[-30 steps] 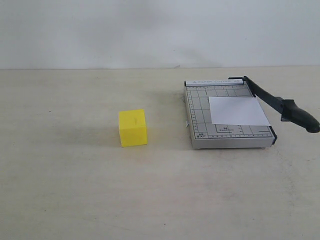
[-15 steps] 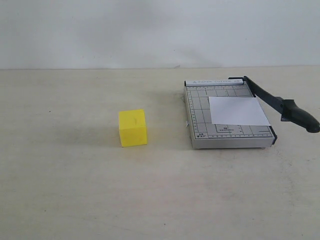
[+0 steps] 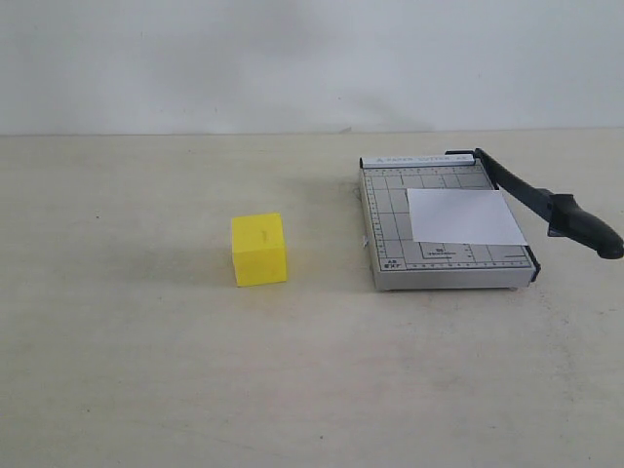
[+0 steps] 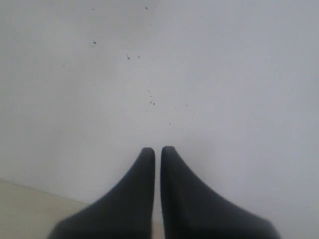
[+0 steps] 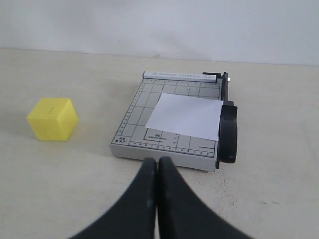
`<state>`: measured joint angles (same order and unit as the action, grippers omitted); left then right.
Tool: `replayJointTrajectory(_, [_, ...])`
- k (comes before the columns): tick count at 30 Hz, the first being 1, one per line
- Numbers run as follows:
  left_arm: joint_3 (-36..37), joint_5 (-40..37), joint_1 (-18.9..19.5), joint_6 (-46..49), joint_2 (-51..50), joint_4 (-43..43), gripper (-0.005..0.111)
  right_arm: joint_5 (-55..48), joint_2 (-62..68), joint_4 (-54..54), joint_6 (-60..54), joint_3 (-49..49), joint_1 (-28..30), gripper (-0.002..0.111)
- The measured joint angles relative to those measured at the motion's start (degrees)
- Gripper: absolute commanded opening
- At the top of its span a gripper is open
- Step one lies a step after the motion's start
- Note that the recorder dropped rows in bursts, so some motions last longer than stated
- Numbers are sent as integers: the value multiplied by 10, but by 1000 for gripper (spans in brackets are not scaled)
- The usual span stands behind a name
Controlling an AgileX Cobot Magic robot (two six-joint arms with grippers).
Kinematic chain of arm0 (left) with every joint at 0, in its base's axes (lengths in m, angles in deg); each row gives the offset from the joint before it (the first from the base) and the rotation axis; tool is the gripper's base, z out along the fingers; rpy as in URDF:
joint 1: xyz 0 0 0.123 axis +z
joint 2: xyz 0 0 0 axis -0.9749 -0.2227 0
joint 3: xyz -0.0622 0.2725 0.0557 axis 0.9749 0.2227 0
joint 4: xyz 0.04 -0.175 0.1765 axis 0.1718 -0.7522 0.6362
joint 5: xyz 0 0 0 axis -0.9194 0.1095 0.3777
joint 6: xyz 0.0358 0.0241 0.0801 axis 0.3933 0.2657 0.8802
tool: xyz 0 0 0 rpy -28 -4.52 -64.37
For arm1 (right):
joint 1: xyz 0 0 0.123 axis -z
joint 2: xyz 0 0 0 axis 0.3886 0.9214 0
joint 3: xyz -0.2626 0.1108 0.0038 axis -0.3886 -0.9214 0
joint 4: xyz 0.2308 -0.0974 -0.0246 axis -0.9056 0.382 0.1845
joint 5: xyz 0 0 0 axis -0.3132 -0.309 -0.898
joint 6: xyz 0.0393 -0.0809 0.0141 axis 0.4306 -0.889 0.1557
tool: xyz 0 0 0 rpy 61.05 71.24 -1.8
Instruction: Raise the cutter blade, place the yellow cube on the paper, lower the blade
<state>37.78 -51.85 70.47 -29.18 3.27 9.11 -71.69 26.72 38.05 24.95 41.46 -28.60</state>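
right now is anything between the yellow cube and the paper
Nothing visible: only bare table and the grey board's edge lie between the yellow cube and the paper. The cutter blade sits on the far side.

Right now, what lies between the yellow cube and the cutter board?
Only bare table separates the yellow cube from the cutter board, as the exterior view shows.

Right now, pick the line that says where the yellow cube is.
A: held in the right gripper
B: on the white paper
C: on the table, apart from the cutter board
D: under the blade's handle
C: the yellow cube stands on the table, with a gap between it and the cutter board, and the paper has nothing on it.
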Motion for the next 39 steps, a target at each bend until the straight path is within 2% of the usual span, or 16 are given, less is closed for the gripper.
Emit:
replayJointTrajectory(9, [0, -1, 0, 0, 0, 0, 5, 0, 0, 0, 0, 0, 0, 0])
replayJointTrajectory(12, [0, -35, 0, 0, 0, 0, 5, 2, 0, 0, 0, 0, 0, 0])
replayJointTrajectory(16, [-1, -134, 0, 0, 0, 0, 5, 11, 0, -1, 0, -14, 0, 0])
replayJointTrajectory(18, [-3, -159, 0, 0, 0, 0, 5, 11, 0, -1, 0, -29, 0, 0])
replayJointTrajectory(27, [-10, -171, 0, 0, -27, -19, 5, 25, -3, -1, 0, -96, 0, 0])
replayJointTrajectory(36, [-84, -175, 0, 35, -95, -40, 5, 103, -5, -1, 0, -155, 0, 0])
replayJointTrajectory(39, [-117, -200, -5, 43, -145, -41, 5, 110, -5, -1, 0, -173, 0, 0])
